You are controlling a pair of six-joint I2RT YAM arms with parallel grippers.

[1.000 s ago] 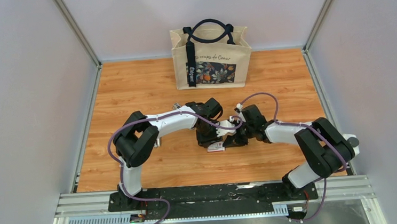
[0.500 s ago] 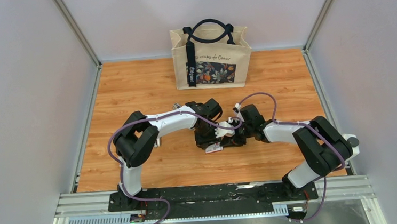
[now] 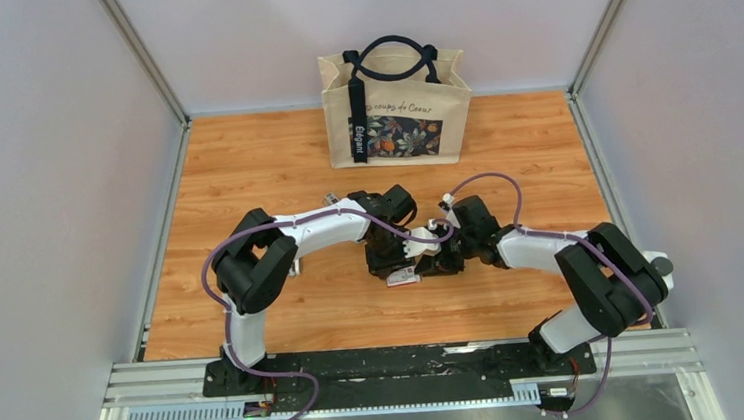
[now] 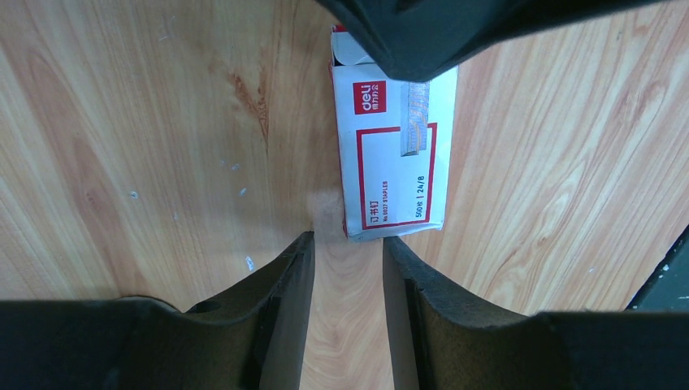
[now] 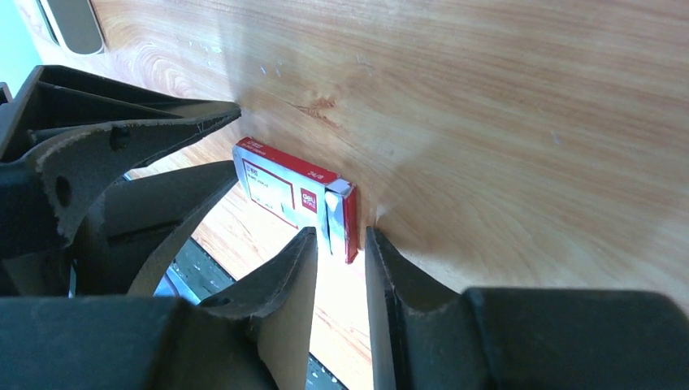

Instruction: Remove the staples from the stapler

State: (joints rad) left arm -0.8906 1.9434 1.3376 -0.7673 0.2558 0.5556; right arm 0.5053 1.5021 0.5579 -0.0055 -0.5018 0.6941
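No stapler shows in any view. A white and red staple box [image 3: 402, 278] lies on the wooden table between the two grippers. My right gripper [image 5: 340, 234] is closed narrowly around one end of the box [image 5: 337, 219]; its fingers [image 4: 422, 32] cover that end in the left wrist view. My left gripper [image 4: 348, 244] is open and empty, its tips just short of the box's other end [image 4: 394, 171]. A strip of clear tape shows on the box face [image 4: 414, 122].
A beige tote bag [image 3: 396, 106] with dark handles stands at the back of the table. Grey walls close in the left, right and back sides. A metal rail [image 3: 401, 368] runs along the near edge.
The staple box and the right wrist have hardly shifted. The left arm has hardly moved.
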